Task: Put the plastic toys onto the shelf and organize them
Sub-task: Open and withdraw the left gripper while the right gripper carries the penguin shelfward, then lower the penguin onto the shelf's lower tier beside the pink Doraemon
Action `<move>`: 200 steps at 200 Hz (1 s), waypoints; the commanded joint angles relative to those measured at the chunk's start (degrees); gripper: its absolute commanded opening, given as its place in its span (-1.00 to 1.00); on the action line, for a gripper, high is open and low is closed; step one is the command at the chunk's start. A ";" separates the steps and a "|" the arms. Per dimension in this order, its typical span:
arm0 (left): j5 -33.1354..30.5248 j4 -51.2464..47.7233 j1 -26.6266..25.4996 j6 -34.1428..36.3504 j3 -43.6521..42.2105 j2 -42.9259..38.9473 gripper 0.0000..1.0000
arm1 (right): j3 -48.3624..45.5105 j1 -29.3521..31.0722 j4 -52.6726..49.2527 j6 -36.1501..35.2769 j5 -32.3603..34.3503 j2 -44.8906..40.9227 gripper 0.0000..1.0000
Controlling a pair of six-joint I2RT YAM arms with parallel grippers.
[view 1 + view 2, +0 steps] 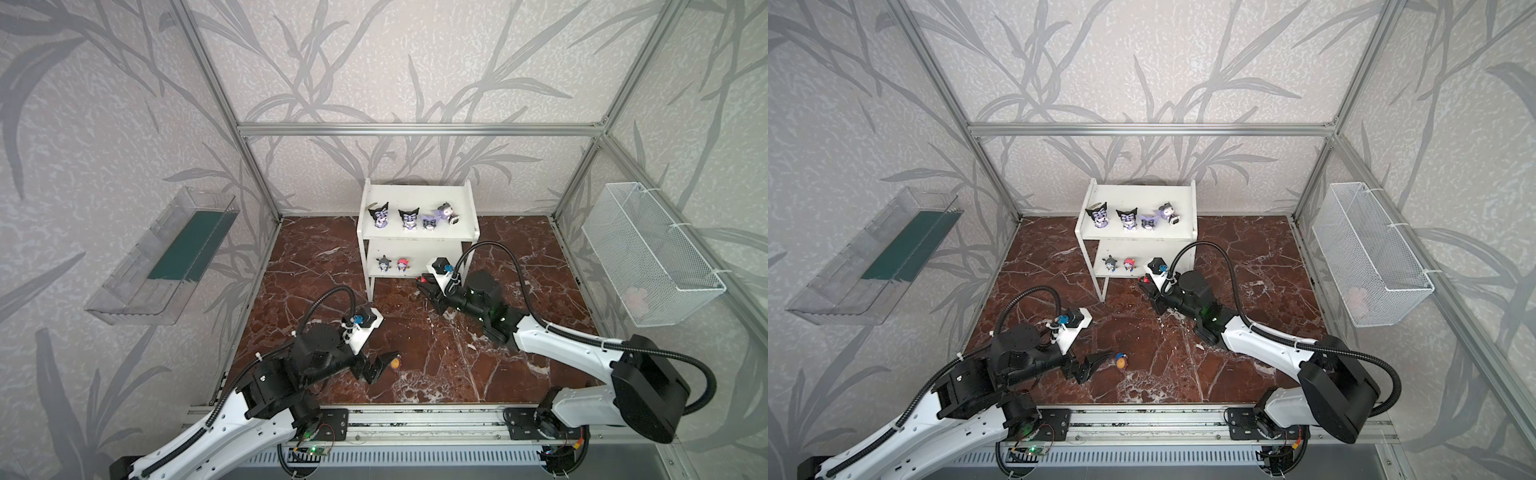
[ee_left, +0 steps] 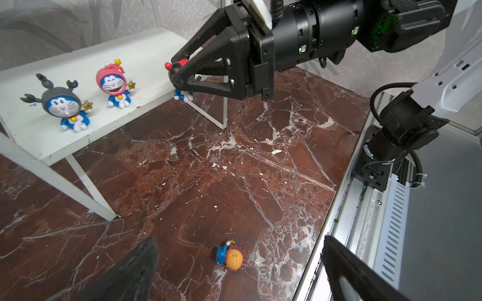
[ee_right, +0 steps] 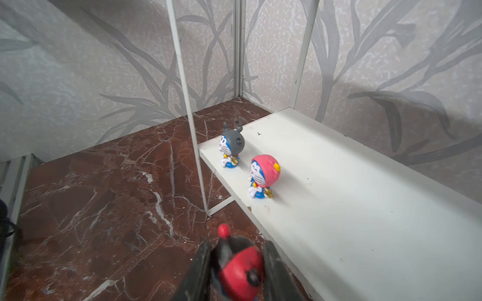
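Shelf point(image 1: 417, 195) noted at the far middle of the brown marble counter point(image 1: 478, 374), its back to the wall. Four pointed-ear figures are lined up on the top board, left to right: black figure point(image 1: 379, 216), second black figure point(image 1: 408, 218), lavender figure point(image 1: 429, 221), then a tilted figure point(image 1: 448, 212) at the right end, leaning rather than upright. On the lower board, toward its left, grey-headed toy point(image 2: 64, 104) and pink-headed toy point(image 2: 114, 86) are seated upright side by side, apart, faces turned to the near side. Black-and-red toy point(image 3: 240, 265) is clenched by the head in the right jaws and held just off the lower board's near edge, right of the pink one; contact with the board cannot be told. Orange-headed toy point(image 2: 232, 258) is found lying on its side on the counter, near left. Left jaws are spread wide, released, tips high above the counter, nothing touched. Clear tray point(image 1: 166, 257) is fixed to the left wall, mesh basket point(image 1: 652, 253) to the right wall.
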 commanded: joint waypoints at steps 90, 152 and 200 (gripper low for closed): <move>-1.72 -2.71 0.15 3.62 0.11 -1.12 0.98 | 5.95 -4.09 9.20 4.03 1.56 9.52 -0.65; -1.84 -2.73 0.15 3.61 0.09 -1.60 0.98 | 7.05 -4.44 8.54 4.90 1.48 10.65 -0.61; -1.73 -2.68 0.15 3.70 0.07 -1.78 0.98 | 7.18 -4.53 8.25 5.37 1.51 10.74 -0.41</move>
